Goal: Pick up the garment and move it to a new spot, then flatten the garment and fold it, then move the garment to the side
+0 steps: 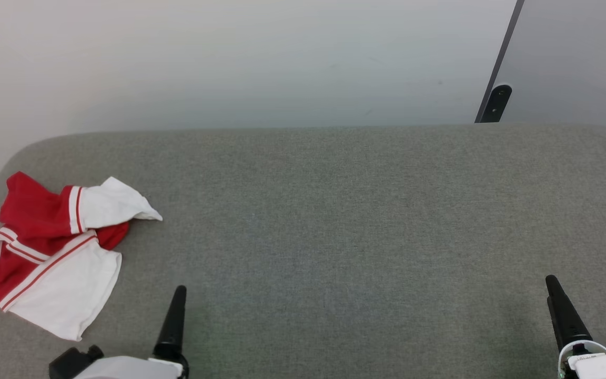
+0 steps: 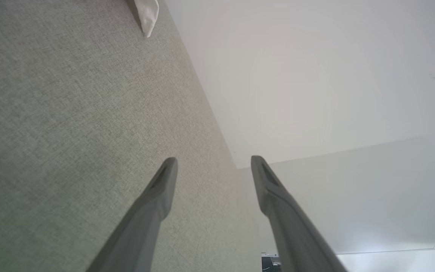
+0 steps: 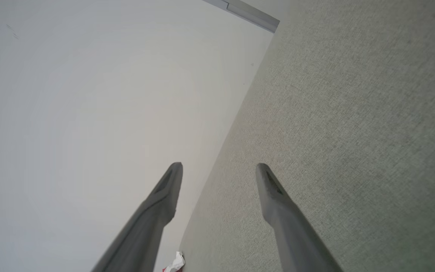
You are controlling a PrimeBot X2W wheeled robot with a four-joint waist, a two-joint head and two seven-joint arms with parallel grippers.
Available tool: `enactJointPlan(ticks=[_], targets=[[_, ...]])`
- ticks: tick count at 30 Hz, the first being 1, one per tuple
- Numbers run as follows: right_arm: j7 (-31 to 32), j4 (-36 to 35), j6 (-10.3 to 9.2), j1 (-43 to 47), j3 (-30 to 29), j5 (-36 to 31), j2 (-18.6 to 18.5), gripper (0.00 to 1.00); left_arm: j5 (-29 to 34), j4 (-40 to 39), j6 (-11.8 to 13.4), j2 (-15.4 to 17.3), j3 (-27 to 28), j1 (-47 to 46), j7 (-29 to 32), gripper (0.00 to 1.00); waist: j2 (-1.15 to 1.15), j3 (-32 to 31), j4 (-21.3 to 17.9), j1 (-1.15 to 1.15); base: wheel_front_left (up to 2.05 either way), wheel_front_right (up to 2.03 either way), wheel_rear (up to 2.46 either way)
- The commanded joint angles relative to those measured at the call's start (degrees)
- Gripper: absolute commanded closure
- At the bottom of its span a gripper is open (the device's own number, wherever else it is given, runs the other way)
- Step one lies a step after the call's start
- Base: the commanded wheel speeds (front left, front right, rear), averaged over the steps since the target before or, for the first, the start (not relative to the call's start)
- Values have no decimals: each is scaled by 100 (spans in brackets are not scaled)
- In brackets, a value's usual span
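In the head view, the shirt (image 1: pixel 50 252) is lying in a bunched-up heap on the grey counter (image 1: pixel 334 210), out at 9 o'clock and close to the rounded edge. Its red parts and white sleeves are folding over each other, so no number is showing. The left hand (image 1: pixel 177 305) is poking up at 7 o'clock, near the shirt but not touching it. The right hand (image 1: pixel 563 310) is poking up at 5 o'clock, well apart from the shirt. A white wall (image 1: pixel 229 63) is standing behind the counter at 12 o'clock.

In the left wrist view, the left hand (image 2: pixel 213 160) is showing its two fingers spread wide, with nothing between them. They are hanging over bare counter. A white bit of the shirt (image 2: pixel 147 15) is peeking in at 11 o'clock.

In the right wrist view, the right hand (image 3: pixel 219 166) is spread wide too and is holding nothing. A tiny bit of the shirt (image 3: pixel 176 262) is showing far off at 6 o'clock.

I think the very first step is just beginning: picking up the shirt. Nothing is being lifted yet. The left hand is sitting closest, so it looks best for the job. It is going to need to reach toward 10 o'clock, come down over the heap and pinch a good fold of cloth. Then it needs to carry the shirt toward the middle, where both hands can reach it. The shirt is soft and floppy, so a thin pinch may be letting it slip.
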Motion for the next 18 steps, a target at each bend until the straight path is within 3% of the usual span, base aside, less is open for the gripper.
enactJointPlan(ticks=[1,18], targets=[[-97,-149,2,5,84,-301,-152,0,377,-176,94,35,-87,-17,-67,0,0,2,3,0,0,0,0],[-512,-426,2,169,392,-2023,-534,0,2432,-445,633,44,-605,226,-404,0,0,-2,30,0,0,0,0]])
